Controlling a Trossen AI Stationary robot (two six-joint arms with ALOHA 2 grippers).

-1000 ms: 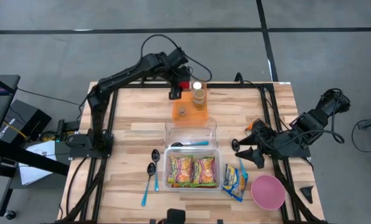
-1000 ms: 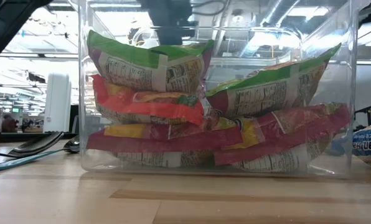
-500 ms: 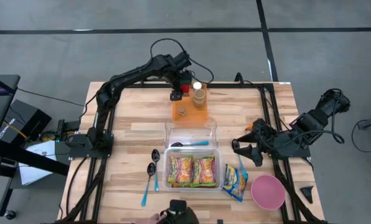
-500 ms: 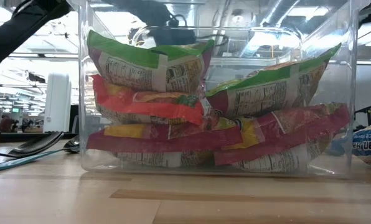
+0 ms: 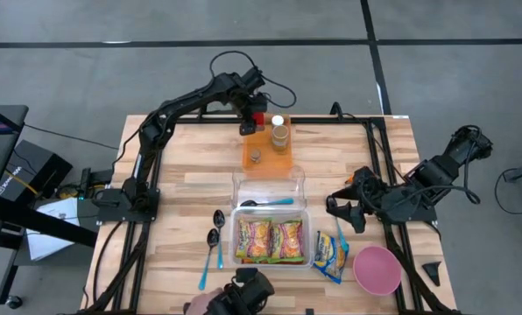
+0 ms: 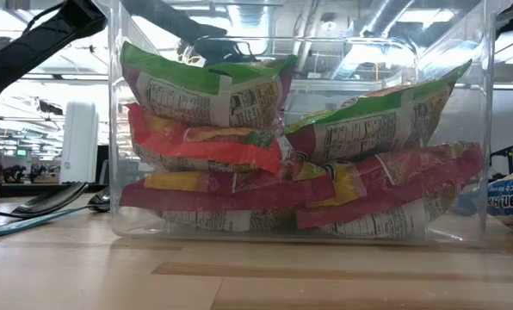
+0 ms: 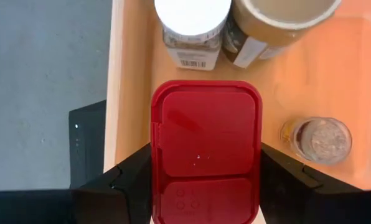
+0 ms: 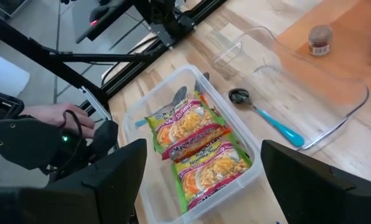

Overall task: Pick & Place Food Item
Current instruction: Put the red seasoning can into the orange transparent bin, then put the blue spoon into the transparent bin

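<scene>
My left gripper [image 5: 250, 122] is at the table's far edge, over the far left corner of the orange tray [image 5: 270, 160], shut on a red-lidded container [image 7: 205, 140]. On the tray stand a white-capped jar [image 7: 192, 25], a tan jar [image 7: 279, 22] and a small spice jar [image 7: 316, 140]. Noodle packets [image 5: 272, 241] lie stacked in a clear bin [image 6: 282, 138] near the front edge. My right gripper [image 5: 342, 213] hovers open to the right of the bins, with nothing between its fingers. My left gripper pinches the red-lidded container between its two fingers [image 7: 129, 180], one on each long side just under the lid's edge [image 7: 155, 177]. The fingers come steeply from above. The lid faces up; whether the container's bottom rests on the tray is hidden by the lid.
An empty clear bin [image 5: 268, 182] with a teal-handled spoon [image 5: 270, 202] sits behind the noodle bin. Two spoons [image 5: 215, 241] lie left of it, a blue snack bag [image 5: 331, 254] and pink bowl [image 5: 377, 269] right. A person's hand [image 8: 55, 118] with a dark device [image 5: 243, 297] is at the near edge.
My left arm has stretched farther toward the table's far edge and sunk toward the orange tray's far left corner, carrying the red-lidded container. A person's hand with a dark device has come in at the near edge.
</scene>
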